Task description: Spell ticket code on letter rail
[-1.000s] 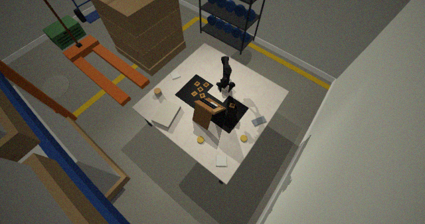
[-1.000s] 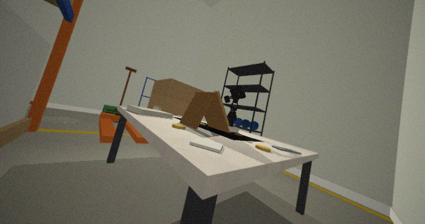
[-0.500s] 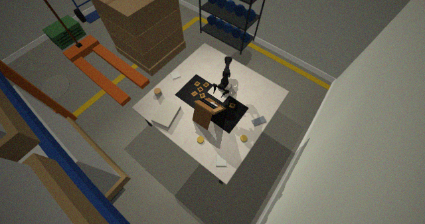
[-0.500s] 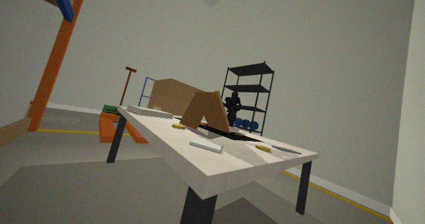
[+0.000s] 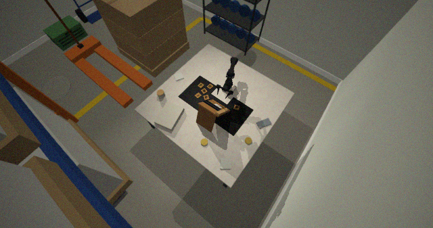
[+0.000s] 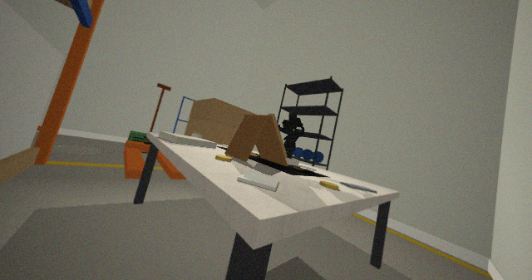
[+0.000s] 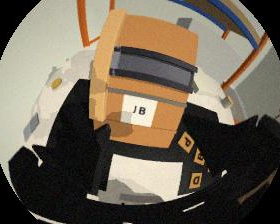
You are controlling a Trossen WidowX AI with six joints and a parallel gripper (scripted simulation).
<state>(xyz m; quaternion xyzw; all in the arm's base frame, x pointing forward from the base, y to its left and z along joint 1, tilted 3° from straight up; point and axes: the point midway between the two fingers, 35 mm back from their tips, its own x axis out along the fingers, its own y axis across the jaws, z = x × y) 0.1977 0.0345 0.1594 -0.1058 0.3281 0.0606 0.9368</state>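
Arm (image 5: 231,73): black, rising from its base at the far side, folded forward and down toward the near side.
Wrist: tilted downward.
Gripper (image 5: 223,90): jaws spread wide, nothing between them, hanging low without touching anything.

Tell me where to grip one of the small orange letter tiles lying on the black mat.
Probably by two opposite edges, from straight above: the orange letter tiles lie flat and apart on the black mat, sides exposed. The open gripper holds nothing.
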